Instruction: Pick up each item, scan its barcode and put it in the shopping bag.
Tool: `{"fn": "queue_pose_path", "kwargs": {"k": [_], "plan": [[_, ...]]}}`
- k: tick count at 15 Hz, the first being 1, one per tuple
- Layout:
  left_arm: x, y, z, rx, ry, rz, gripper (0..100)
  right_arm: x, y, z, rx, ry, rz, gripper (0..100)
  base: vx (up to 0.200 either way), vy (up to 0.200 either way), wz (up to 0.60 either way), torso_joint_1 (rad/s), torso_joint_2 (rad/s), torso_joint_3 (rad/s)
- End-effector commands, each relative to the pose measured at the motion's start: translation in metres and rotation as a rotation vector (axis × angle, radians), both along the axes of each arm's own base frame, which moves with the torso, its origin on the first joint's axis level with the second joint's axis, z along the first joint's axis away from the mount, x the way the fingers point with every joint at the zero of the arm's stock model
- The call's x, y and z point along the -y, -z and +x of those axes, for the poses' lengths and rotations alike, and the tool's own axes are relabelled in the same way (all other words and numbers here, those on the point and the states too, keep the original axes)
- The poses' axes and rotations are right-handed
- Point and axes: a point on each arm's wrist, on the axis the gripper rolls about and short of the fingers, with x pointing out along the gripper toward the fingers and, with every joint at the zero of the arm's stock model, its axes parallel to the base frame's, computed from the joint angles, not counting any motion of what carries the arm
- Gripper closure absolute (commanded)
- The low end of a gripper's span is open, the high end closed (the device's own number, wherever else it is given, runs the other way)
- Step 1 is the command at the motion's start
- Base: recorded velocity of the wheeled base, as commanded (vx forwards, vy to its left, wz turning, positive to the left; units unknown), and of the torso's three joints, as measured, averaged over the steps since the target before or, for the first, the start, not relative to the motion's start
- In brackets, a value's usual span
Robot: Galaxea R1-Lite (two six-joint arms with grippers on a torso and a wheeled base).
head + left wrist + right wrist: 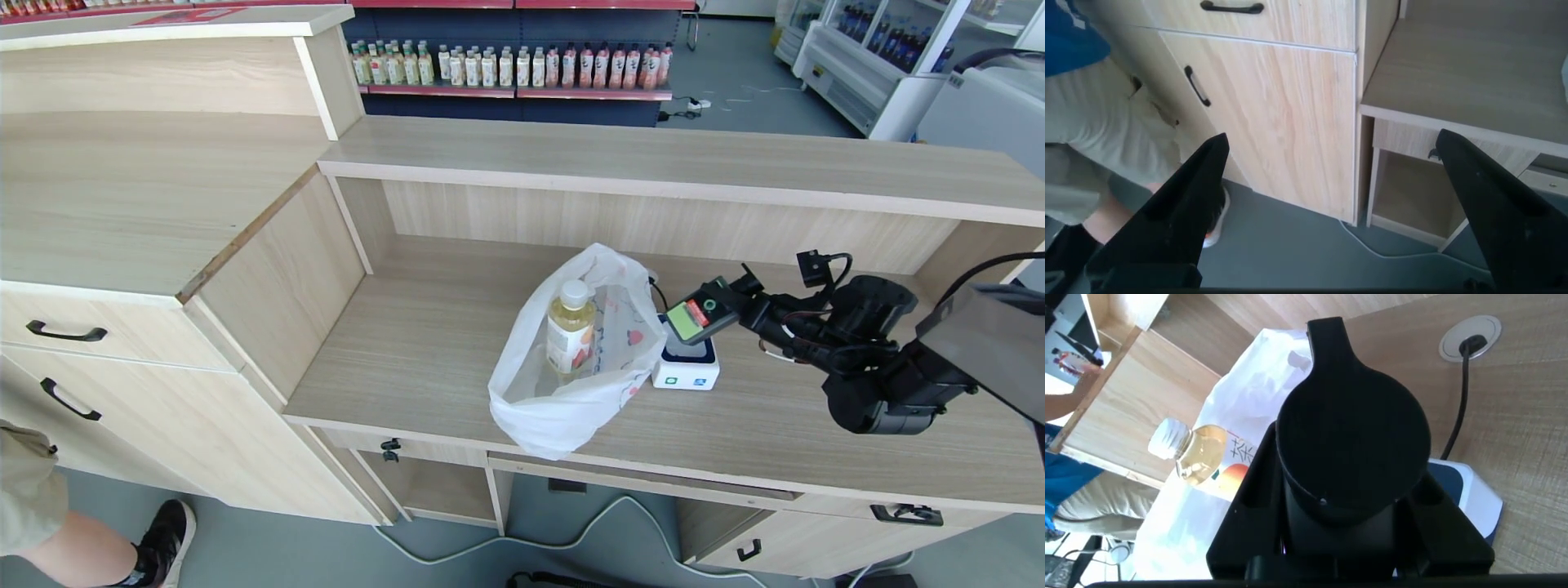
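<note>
Viewing the counter [408, 351], we see the right gripper [739, 306] clamped on a black scanner [694, 317], whose head hangs just above a white box [687, 371]. To that gripper's left, past the scanner, the bottle [570, 328] stands upright inside the open shopping bag [539, 408]. The left gripper [1331, 139] hangs with its jaws apart beside the drawer cabinet [1290, 106].

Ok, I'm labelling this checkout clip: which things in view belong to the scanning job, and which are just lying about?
Job: shopping bag, bottle inside it, white scanner, black scanner held by the right gripper.
Lying about: shelf bottles, counter drawers, floor cable.
</note>
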Motion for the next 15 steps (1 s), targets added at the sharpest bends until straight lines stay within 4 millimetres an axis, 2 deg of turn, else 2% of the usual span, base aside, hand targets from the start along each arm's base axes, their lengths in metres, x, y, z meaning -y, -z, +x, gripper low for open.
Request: {"fn": "queue_pose_path", "kwargs": {"k": [1, 3, 5, 8, 10, 12, 13, 14, 15], "plan": [[0.000, 0.000, 0.000, 0.001, 0.000, 0.000, 0, -0.001, 0.001, 0.000, -0.001, -0.002, 0.000, 100, 0.000, 0.000, 0.00, 0.000, 0.00, 0.000], [0.000, 0.000, 0.000, 0.001, 0.001, 0.000, 0, -0.001, -0.005, -0.002, 0.015, -0.002, -0.001, 100, 0.000, 0.000, 0.00, 0.000, 0.00, 0.000], [0.000, 0.000, 0.000, 0.002, 0.000, -0.004, 0, 0.005, -0.035, -0.016, 0.108, 0.020, -0.038, 100, 0.000, 0.000, 0.00, 0.000, 0.00, 0.000], [0.000, 0.000, 0.000, 0.003, 0.000, -0.006, 0, 0.035, -0.083, -0.037, 0.286, 0.122, -0.148, 100, 0.000, 0.000, 0.00, 0.000, 0.00, 0.000], [0.000, 0.000, 0.000, 0.003, 0.000, -0.006, 0, 0.058, -0.099, -0.058, 0.393, 0.224, -0.300, 100, 0.000, 0.000, 0.00, 0.000, 0.00, 0.000], [0.000, 0.000, 0.000, 0.003, 0.000, -0.006, 0, 0.092, -0.109, -0.075, 0.502, 0.357, -0.487, 100, 0.000, 0.000, 0.00, 0.000, 0.00, 0.000], [0.000, 0.000, 0.000, 0.003, 0.000, -0.006, 0, 0.100, -0.118, -0.081, 0.532, 0.389, -0.509, 100, 0.000, 0.000, 0.00, 0.000, 0.00, 0.000], [0.000, 0.000, 0.000, 0.003, 0.000, -0.006, 0, 0.105, -0.140, -0.098, 0.568, 0.439, -0.516, 100, 0.000, 0.000, 0.00, 0.000, 0.00, 0.000], [0.000, 0.000, 0.000, 0.003, 0.000, -0.007, 0, 0.105, -0.153, -0.110, 0.554, 0.494, -0.497, 100, 0.000, 0.000, 0.00, 0.000, 0.00, 0.000]]}}
